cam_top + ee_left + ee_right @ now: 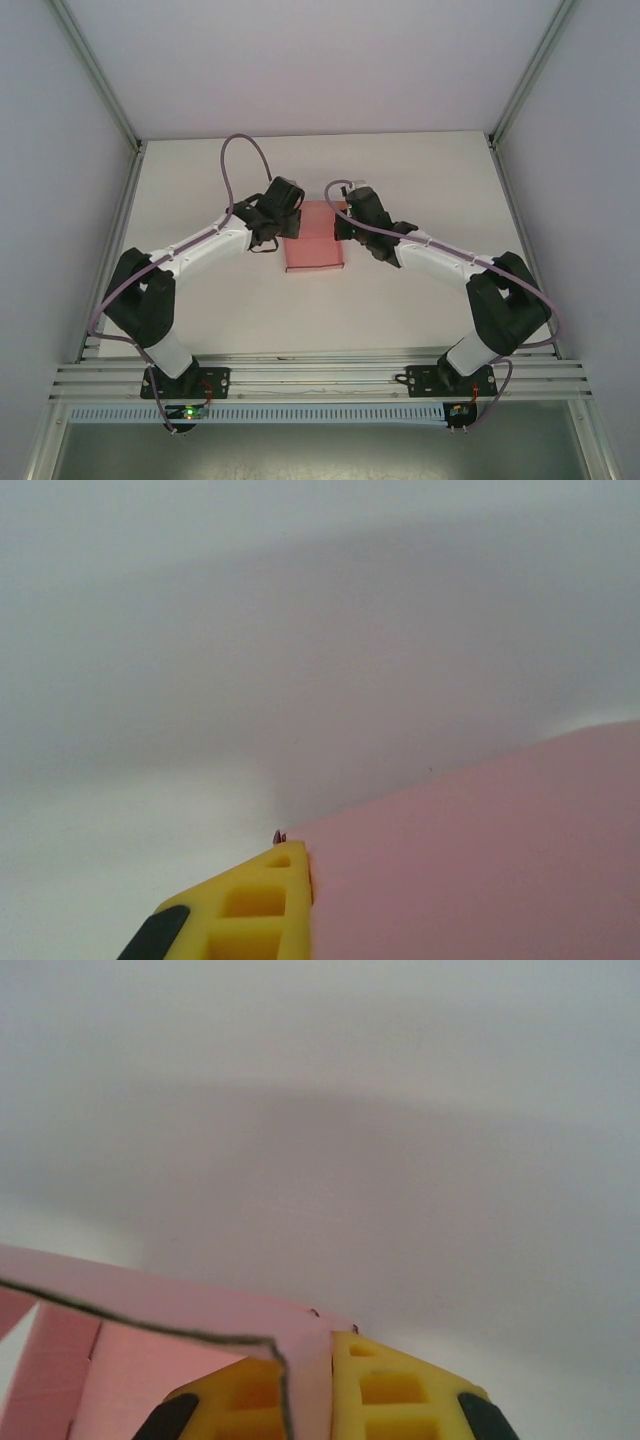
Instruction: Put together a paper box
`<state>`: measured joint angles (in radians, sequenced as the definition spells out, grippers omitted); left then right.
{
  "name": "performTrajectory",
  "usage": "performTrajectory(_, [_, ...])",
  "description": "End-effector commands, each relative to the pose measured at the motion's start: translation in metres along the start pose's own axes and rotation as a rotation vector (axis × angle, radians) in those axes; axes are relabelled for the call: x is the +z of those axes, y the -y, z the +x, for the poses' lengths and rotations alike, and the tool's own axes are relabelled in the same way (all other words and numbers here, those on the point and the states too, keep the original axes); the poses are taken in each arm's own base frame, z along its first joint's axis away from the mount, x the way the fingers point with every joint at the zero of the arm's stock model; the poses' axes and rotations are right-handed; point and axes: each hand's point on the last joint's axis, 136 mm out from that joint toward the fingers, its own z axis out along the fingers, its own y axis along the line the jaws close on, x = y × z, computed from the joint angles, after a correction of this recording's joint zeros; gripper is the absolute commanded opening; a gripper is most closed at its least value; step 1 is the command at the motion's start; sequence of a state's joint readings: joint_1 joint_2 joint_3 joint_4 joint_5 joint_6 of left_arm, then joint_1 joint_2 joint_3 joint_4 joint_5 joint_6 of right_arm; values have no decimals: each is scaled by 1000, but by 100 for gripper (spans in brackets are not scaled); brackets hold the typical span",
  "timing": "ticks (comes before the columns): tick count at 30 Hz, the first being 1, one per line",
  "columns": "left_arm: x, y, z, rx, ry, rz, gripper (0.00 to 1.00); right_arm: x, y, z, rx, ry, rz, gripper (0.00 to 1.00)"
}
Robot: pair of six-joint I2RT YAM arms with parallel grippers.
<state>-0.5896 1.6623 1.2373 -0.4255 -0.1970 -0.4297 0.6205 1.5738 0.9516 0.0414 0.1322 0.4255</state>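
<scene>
Pink paper box [313,245] lies on the white table [200,190], pale walls [320,60] beyond it. Right gripper [342,224] pinches its right flap tight; left gripper [289,224] touches its left edge, grip unclear.

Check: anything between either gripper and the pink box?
Nothing visible. The left gripper is at the left edge of the paper box, the right gripper at its right edge. In the left wrist view a yellow finger lies against it; in the right wrist view its edge runs between the yellow fingers.
</scene>
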Motion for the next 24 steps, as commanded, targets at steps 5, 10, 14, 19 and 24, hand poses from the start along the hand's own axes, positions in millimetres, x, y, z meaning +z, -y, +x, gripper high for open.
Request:
performTrajectory(5, [3, 13, -32, -241, 251, 51, 7, 1, -17, -2, 188, 178, -23, 0])
performTrajectory(10, [1, 13, -16, -283, 339, 154, 8, -8, -9, 13, 281, 269, 1, 2])
performTrajectory(14, [-3, 12, -2, -226, 353, 161, 12, -17, -14, 23, 216, 319, 32, 1])
performTrajectory(19, [-8, 20, 20, -152, 348, 194, 20, -30, -10, 32, 131, 381, 67, 0])
performTrajectory(24, [-25, 17, 38, -148, 336, 229, 40, -40, -11, 45, 38, 402, 70, 0])
